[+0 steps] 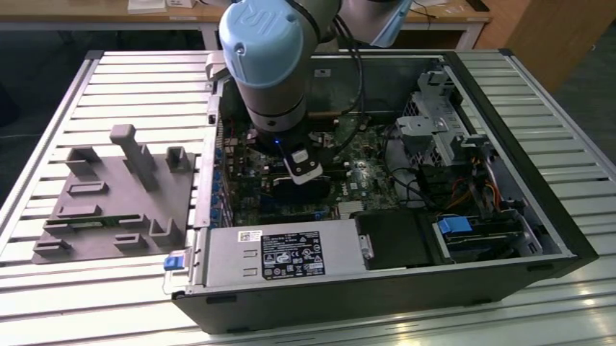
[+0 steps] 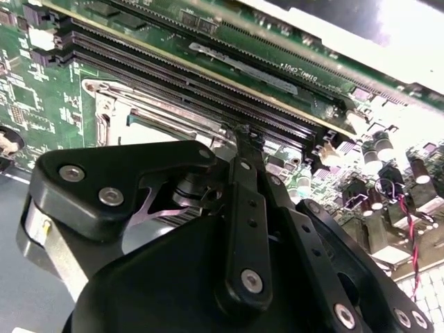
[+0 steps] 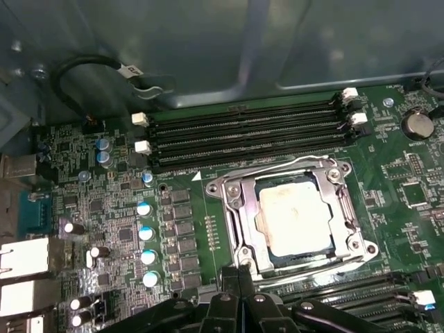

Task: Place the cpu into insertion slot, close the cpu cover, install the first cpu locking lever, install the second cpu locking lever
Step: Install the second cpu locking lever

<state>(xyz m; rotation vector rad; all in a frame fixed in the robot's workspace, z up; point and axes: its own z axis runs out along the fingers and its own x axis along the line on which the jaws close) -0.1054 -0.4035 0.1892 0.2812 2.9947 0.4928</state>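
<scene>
The gripper (image 3: 238, 277), fingers pressed together and holding nothing, is positioned at the edge of the cpu cover (image 3: 236, 208), which is lowered over the cpu (image 3: 297, 215) seated in the insertion slot (image 3: 347, 239).

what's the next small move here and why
Probably press the thin wire locking lever down and sideways to latch it: the silver-topped square cpu sits in its socket, the silvery cover frame lies closed over it, and the black tool is at the frame's edge.
</scene>
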